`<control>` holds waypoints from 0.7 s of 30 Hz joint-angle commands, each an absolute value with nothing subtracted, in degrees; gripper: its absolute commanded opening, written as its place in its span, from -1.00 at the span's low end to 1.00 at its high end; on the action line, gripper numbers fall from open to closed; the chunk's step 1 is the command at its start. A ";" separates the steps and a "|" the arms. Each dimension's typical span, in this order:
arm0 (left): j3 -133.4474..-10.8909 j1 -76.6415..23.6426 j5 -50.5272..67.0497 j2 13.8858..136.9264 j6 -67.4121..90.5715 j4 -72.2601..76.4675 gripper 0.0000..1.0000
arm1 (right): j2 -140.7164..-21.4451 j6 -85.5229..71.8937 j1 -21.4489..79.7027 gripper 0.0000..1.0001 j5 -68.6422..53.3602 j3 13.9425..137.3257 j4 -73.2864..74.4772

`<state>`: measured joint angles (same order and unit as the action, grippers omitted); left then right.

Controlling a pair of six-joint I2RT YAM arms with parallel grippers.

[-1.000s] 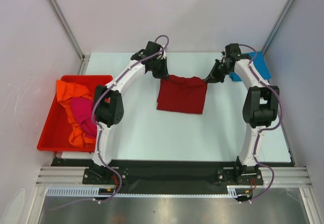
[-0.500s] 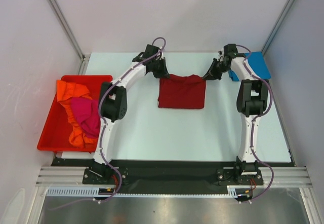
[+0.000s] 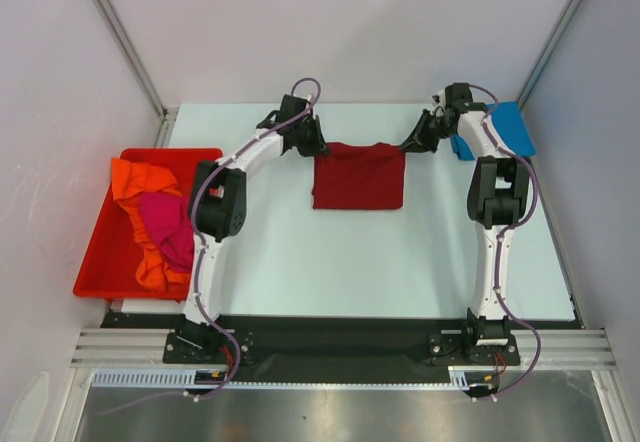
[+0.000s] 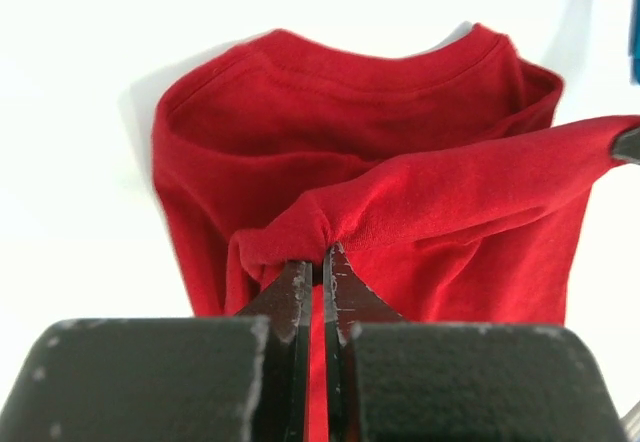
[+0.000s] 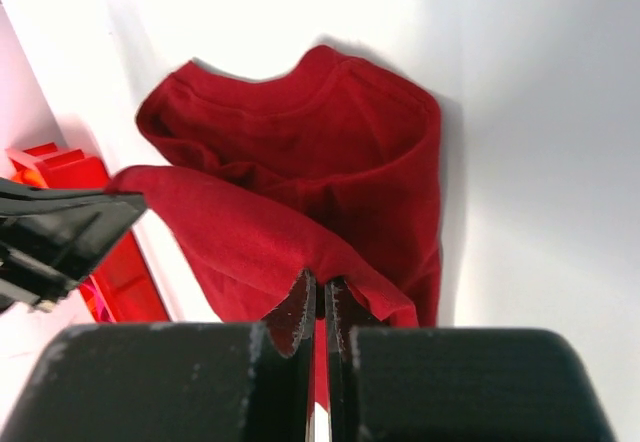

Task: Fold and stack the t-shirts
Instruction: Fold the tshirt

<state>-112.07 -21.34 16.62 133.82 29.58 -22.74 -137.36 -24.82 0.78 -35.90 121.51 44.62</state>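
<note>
A dark red t-shirt (image 3: 358, 176) lies partly folded mid-table, its far edge lifted and stretched between both grippers. My left gripper (image 3: 316, 148) is shut on the shirt's far left corner; in the left wrist view the cloth (image 4: 400, 202) bunches at the closed gripper (image 4: 317, 255). My right gripper (image 3: 408, 146) is shut on the far right corner, and the right wrist view shows the red cloth (image 5: 300, 162) draped over the closed gripper (image 5: 321, 280). A bright blue t-shirt (image 3: 505, 127) lies folded at the far right. Orange (image 3: 140, 180) and magenta-pink (image 3: 170, 224) tees lie in the bin.
A rigid red plastic bin (image 3: 105, 252) sits at the table's left edge. White walls with metal posts close in the far and side edges. Both arm bases stand on the black rail at the near edge.
Both grippers have carried the dark red shirt's edge toward the far side of the table, drawing it taut. The shirt now lies a little farther back.
</note>
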 commanded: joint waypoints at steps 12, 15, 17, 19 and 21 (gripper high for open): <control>-111.09 -20.39 11.43 128.84 30.32 -16.95 -0.99 | -141.06 -28.12 0.70 -0.94 -39.55 128.41 39.64; -111.63 -19.86 9.76 129.82 29.97 -16.97 -0.99 | -143.61 -27.60 0.88 -0.90 -39.72 130.69 39.55; -109.79 -19.51 9.06 129.03 30.32 -15.82 -0.99 | -145.28 -27.25 0.79 -0.90 -39.73 131.92 39.03; -108.46 -19.34 8.53 128.85 30.67 -13.63 -0.99 | -146.50 -27.33 0.88 -0.88 -39.46 131.75 36.39; -109.42 -19.07 6.51 130.25 31.46 -14.23 -0.99 | -147.74 -28.82 0.79 -0.85 -40.07 132.54 33.32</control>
